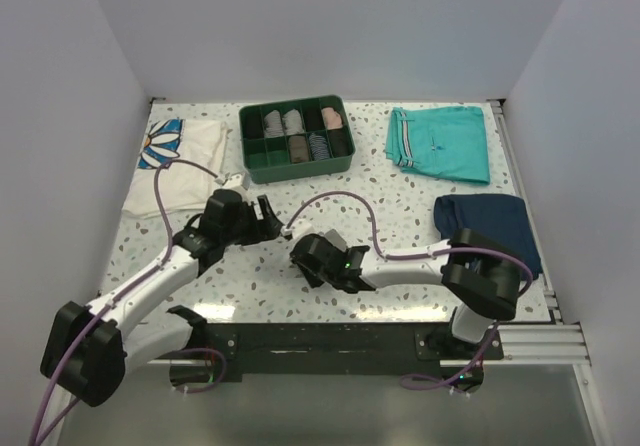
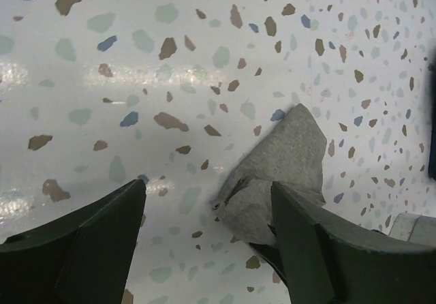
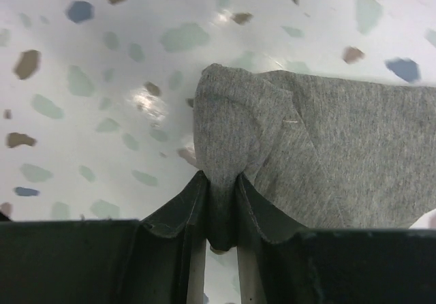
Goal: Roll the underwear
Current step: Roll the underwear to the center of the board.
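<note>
The underwear [image 3: 327, 161] is a small grey-taupe cloth lying partly folded on the speckled table. My right gripper [image 3: 219, 181] is shut on a bunched fold at its edge, low over the table. In the left wrist view the underwear [image 2: 286, 154] lies crumpled beyond my left gripper's right finger [image 2: 320, 242]. My left gripper [image 2: 208, 188] is open, and the gap between its fingers is empty, with the cloth beyond it. In the top view the left gripper [image 1: 268, 214] and the right gripper [image 1: 303, 249] stand close together mid-table and largely hide the underwear.
A green divided tray [image 1: 297, 174] with several rolled garments stands at the back centre. Teal shorts [image 1: 440, 141] lie at the back right. A navy folded garment [image 1: 490, 221] lies at the right. A white floral cloth [image 1: 180, 161] lies at the back left.
</note>
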Controlling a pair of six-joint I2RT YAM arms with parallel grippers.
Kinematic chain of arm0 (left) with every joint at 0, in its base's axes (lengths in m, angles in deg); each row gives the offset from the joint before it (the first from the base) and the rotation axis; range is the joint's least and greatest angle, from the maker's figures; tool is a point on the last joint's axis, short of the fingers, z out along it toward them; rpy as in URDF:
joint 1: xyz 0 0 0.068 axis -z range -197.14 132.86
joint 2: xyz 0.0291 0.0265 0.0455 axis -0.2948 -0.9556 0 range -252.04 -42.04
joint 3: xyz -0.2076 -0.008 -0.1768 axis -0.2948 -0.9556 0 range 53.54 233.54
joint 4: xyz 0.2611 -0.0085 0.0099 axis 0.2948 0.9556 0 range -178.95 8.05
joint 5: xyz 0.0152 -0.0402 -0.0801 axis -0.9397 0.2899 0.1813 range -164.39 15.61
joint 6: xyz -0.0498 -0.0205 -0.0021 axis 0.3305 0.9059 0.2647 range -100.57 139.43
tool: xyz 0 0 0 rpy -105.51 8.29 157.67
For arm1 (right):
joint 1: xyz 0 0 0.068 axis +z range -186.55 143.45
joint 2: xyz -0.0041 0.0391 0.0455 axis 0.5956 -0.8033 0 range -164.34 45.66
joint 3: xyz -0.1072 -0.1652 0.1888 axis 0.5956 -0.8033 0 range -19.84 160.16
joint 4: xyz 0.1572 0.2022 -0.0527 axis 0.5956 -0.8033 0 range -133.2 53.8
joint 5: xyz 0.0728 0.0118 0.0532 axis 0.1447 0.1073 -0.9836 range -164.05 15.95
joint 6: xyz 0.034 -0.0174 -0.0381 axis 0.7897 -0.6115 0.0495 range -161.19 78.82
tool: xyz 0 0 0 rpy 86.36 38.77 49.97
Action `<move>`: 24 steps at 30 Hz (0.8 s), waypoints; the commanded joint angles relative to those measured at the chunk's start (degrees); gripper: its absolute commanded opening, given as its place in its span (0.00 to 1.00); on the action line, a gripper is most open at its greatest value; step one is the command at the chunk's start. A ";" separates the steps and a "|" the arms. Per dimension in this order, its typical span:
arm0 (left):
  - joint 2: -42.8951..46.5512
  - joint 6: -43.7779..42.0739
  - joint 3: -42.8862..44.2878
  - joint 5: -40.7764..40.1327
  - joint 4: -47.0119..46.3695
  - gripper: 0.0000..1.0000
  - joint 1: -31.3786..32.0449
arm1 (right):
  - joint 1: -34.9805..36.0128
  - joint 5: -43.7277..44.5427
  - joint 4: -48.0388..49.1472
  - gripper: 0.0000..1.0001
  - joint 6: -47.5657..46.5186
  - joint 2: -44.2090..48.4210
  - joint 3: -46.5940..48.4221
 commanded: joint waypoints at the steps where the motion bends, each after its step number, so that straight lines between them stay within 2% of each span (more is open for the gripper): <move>1: 4.15 1.31 -2.30 -2.00 4.70 0.79 -1.78 | 0.39 -9.80 2.74 0.20 -2.62 -1.63 0.40; 5: 4.77 1.14 -3.61 0.02 3.30 0.79 -1.96 | -2.23 -15.77 11.67 0.22 0.62 2.68 -7.13; 8: 4.07 0.27 -3.97 1.87 1.46 0.79 -1.87 | -6.44 -23.59 20.19 0.23 6.07 4.70 -13.46; 12: 2.13 -1.23 -3.62 6.07 -2.14 0.79 -1.87 | -11.64 -35.36 29.62 0.23 13.44 3.22 -17.44; 20: -2.35 -4.13 -4.67 14.25 -9.60 0.79 -1.87 | -20.16 -44.88 51.14 0.23 26.81 0.23 -25.88; 24: -4.55 -4.92 -5.64 19.17 -13.83 0.79 -1.69 | -22.63 -46.81 62.57 0.22 35.59 -5.38 -29.31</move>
